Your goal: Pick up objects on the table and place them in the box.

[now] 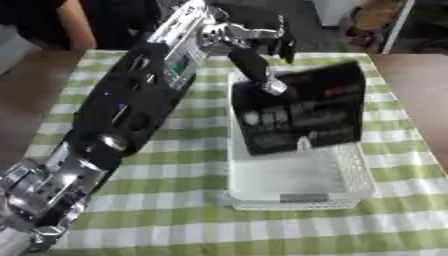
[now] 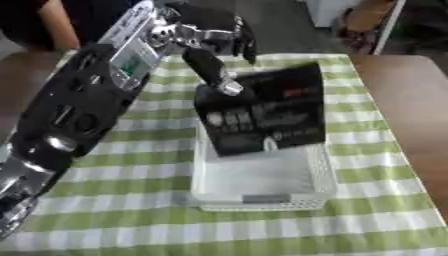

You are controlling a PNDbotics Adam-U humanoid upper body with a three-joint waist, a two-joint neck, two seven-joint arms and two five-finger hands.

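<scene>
A flat black package with white print stands tilted in the far half of the white mesh basket, its lower edge inside the basket. My left arm runs from the lower left up across the cloth. My left hand hangs over the package's top left corner. Its thumb lies on the package's front face, and its curled fingers hang in the air above the top edge. The near half of the basket shows only bare white floor. My right hand shows in neither view.
A green and white checked cloth covers the table. Bare brown surface runs along the right side. A person's arm shows at the far left edge, away from the basket. Furniture stands beyond the far right corner.
</scene>
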